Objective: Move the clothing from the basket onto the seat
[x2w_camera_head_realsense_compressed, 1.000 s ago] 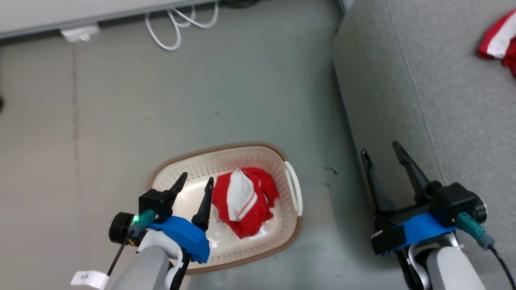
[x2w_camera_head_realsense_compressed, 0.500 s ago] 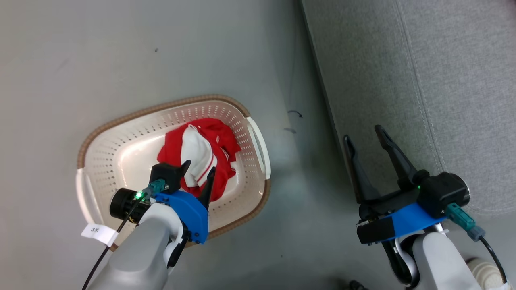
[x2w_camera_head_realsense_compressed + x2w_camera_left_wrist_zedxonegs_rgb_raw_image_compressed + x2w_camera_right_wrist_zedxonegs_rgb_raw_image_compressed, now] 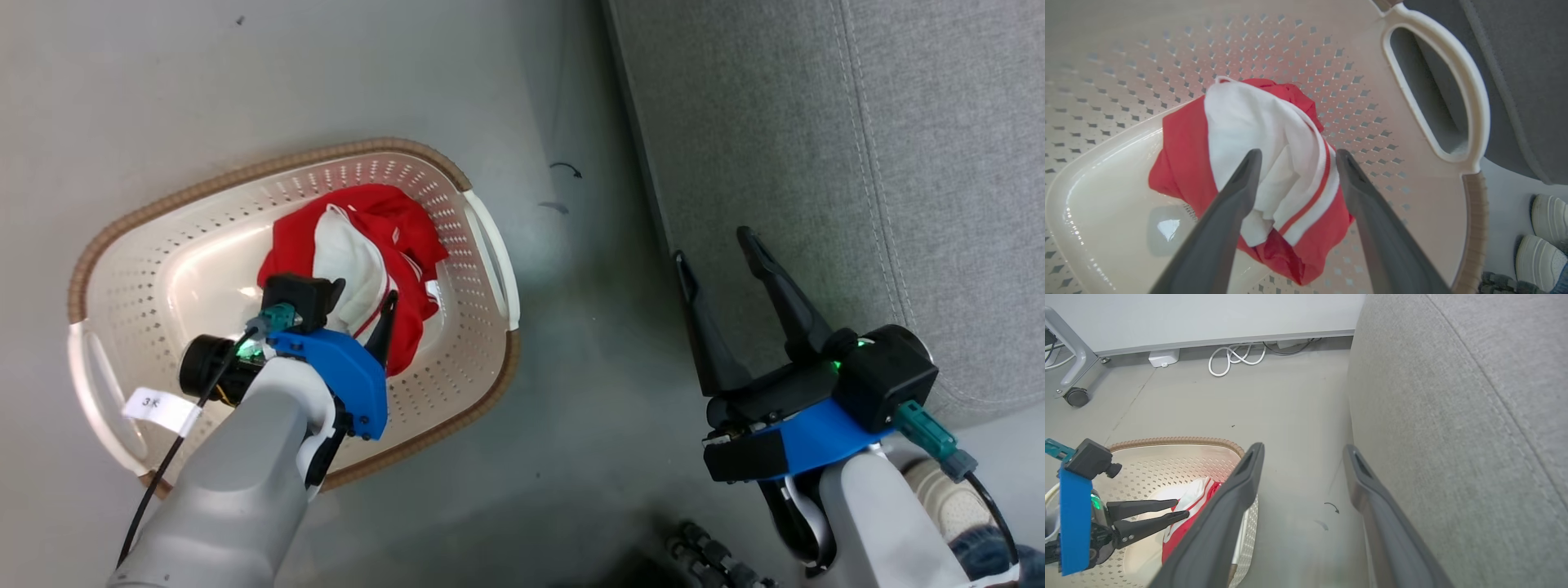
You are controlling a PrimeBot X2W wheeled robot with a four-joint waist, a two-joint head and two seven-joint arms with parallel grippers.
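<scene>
A crumpled red and white piece of clothing (image 3: 400,229) lies in the cream perforated basket (image 3: 245,175) on the floor. My left gripper (image 3: 365,290) reaches down into the basket, open. In the left wrist view its fingertips straddle the white fold of the clothing (image 3: 1184,155), left gripper (image 3: 1298,153); I cannot tell whether they touch it. My right gripper (image 3: 710,245) hangs open and empty over the floor, at the front edge of the grey seat (image 3: 816,122). The right wrist view takes in the seat (image 3: 1453,416), the basket (image 3: 1175,441) and my left gripper (image 3: 1182,508).
The basket's white handle (image 3: 1470,102) faces the seat, with a strip of grey floor between them. A coiled white cable (image 3: 1235,357) and a caster wheel (image 3: 1075,396) lie by the far wall. A person's white shoes (image 3: 1547,216) stand close behind me on the right.
The head camera has tipped down, so the whole scene has shifted. My left gripper has sunk from the basket's near side onto the clothing. The right gripper has also sunk and turned a little.
</scene>
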